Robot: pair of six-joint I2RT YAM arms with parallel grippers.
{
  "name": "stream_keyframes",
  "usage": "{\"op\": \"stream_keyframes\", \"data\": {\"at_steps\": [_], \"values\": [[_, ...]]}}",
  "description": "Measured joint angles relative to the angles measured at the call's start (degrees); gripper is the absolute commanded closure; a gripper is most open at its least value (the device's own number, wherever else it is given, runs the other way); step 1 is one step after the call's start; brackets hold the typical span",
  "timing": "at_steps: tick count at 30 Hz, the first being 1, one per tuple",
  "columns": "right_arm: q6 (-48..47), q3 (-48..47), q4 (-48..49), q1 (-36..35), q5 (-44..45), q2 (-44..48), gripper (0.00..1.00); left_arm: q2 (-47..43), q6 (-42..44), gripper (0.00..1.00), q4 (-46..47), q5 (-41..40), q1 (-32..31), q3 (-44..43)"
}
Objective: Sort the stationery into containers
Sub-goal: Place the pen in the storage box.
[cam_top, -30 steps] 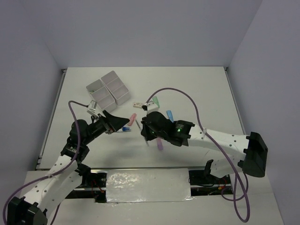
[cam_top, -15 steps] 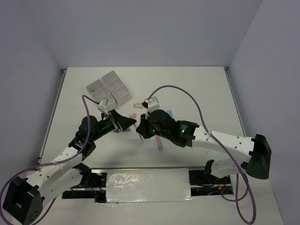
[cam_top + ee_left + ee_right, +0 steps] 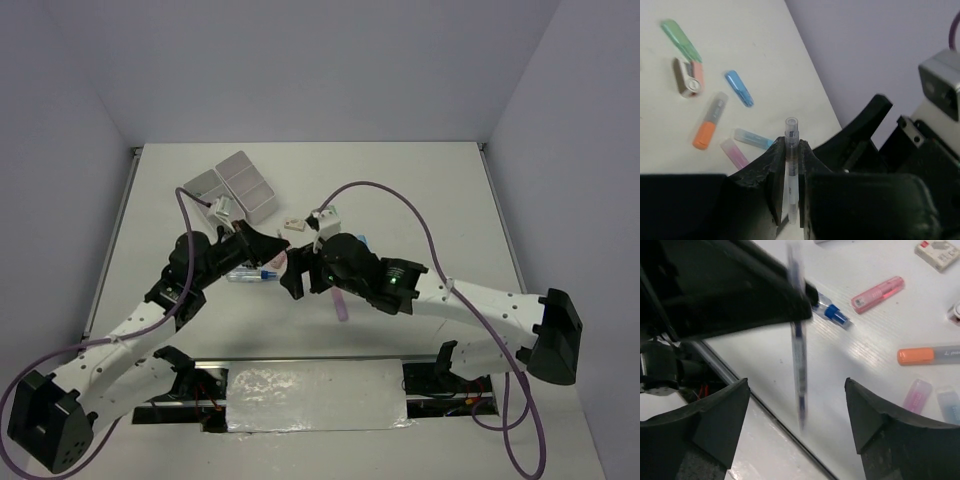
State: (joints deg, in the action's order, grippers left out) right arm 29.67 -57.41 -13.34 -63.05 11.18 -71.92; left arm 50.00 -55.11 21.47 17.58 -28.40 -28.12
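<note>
Closed on the pen [image 3: 791, 131] within the last second with the left gripper [image 3: 792, 150]; sprung wide on the right.

Left of centre, bins [image 3: 232, 185] close to the handover. At centre, pen pinched near one end in the left jaws, short tip poking past the fingers, long part hanging free and blurred between the spread fingers of the right gripper [image 3: 796, 390], touching neither. Likely light, stiff, thin and slick, so apt to swivel; better taken mid-barrel, squarely. To the right, highlighters [image 3: 738, 88] loose on the table [image 3: 420, 190].
</note>
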Motion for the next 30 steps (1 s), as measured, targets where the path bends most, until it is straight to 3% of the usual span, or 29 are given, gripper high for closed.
{"op": "stream_keyframes", "data": {"at_steps": [3,7,13,17,24,30], "values": [[-0.4,2.1,-0.4,1.2,0.5,2.1,0.07,0.3,5.4,1.00,-5.5,-7.2,-0.2,-5.3],[0.0,5.5,-2.8,3.9,3.9,7.7,0.02,2.3,13.1,1.00,-9.7,-24.2,-0.2,-12.1],[0.9,7.9,-5.8,4.4,7.6,14.6,0.02,17.7,22.2,1.00,-7.2,-50.3,4.0,-22.2],[1.4,12.2,-6.1,4.4,7.2,16.8,0.02,25.7,27.2,1.00,-2.1,-60.7,9.8,-25.2],[1.4,15.5,-9.3,4.4,6.7,17.6,0.01,36.0,36.2,0.97,9.0,-65.7,17.9,-33.1],[0.5,15.2,-10.4,4.4,6.1,17.6,0.01,40.9,39.1,0.91,13.4,-65.5,20.2,-33.5]]}}
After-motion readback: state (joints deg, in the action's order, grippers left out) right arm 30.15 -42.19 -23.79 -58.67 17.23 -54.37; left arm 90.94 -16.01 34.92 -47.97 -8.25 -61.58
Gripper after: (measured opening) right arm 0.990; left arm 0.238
